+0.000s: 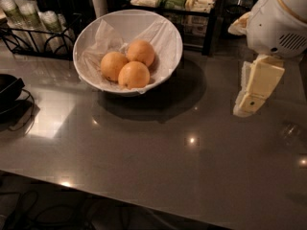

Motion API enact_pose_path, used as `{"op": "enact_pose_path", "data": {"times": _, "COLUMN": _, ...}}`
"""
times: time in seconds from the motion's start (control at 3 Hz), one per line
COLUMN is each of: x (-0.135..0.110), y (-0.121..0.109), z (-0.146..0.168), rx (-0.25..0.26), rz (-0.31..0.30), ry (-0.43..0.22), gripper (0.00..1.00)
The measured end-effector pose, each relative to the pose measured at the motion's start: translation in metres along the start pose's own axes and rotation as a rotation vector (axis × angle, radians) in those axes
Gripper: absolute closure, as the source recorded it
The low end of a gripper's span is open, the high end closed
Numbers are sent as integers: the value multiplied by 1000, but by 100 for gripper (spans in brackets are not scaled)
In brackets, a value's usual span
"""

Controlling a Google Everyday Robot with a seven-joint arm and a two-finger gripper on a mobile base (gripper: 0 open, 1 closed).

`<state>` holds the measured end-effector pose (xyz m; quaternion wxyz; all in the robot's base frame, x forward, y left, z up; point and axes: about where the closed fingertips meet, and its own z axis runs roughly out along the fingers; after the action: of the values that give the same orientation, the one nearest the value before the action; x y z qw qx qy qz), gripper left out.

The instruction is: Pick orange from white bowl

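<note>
On the grey tabletop (168,166) the white bowl (169,36) is sitting upright, and we are looking down into it. Crinkled white paper (103,38) is lining its inside, and three oranges are lying on that paper, bunched together and touching: the back orange (141,52) nearest the bowl's far wall, the left orange (113,65) beside it, and the front orange (134,74) nearest the bowl's near rim.

The gripper (247,107) is hanging well to the right of the bowl, pointing down over the tabletop and touching none of the fruit. It is spread wide open. The white arm housing (283,20) is sitting above it.

Behind the bowl, a dark shelf of packets (184,3) is standing. Behind and left of the bowl, a wire rack (29,40) is holding pale cups. Left of the bowl, a black object (7,87) is resting at the table's edge.
</note>
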<state>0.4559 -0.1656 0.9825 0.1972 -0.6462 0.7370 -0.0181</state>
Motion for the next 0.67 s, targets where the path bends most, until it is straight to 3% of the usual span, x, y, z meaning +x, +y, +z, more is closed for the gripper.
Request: {"op": "enact_pose_path", "data": {"times": 0.67, "x": -7, "y": -3, "z": 1, "rx": 11, "rz": 2, "ry": -31, "gripper": 0}}
